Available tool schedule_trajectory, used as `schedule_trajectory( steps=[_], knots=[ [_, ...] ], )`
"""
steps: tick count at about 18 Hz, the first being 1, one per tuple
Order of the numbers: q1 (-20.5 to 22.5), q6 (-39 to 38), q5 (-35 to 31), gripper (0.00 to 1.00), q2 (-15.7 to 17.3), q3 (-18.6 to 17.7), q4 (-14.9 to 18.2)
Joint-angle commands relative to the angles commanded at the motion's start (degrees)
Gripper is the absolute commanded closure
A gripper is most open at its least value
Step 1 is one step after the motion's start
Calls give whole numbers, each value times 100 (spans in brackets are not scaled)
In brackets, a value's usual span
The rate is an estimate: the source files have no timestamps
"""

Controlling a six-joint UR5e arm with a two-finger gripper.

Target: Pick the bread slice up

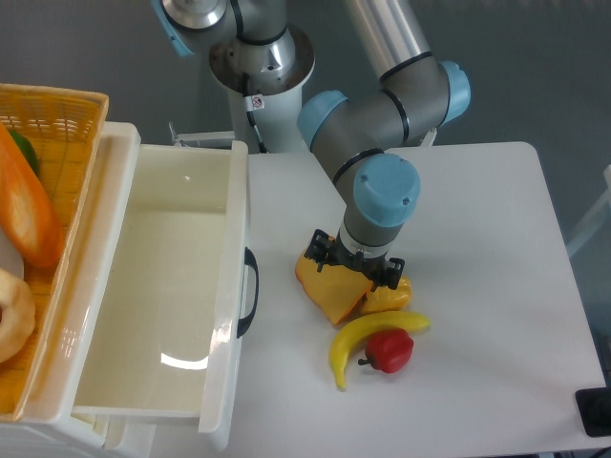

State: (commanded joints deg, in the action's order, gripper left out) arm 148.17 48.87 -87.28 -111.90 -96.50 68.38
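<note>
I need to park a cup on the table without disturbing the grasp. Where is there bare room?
Bare table lies right of the hand, out to the right edge. Crowded: the bread slice, yellow pepper, banana and red pepper cluster together.

You are looking at a robot test bench in a lab.
A plain white table (pixel 496 315) stands on a dark grey floor, the arm's base (pixel 260 72) mounted at its back edge, with toy food, a white plastic bin (pixel 167 286) and a wicker basket (pixel 52 114).
</note>
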Motion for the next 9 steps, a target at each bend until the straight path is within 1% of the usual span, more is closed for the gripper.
schedule_trajectory(
  steps=[1, 2, 9],
  knots=[
    [80, 26, -9, 0, 105, -70, 44],
    [150, 35, -9, 0, 141, -140, 70],
    [265, -219, 44, 0, 133, -255, 62]
  ],
)
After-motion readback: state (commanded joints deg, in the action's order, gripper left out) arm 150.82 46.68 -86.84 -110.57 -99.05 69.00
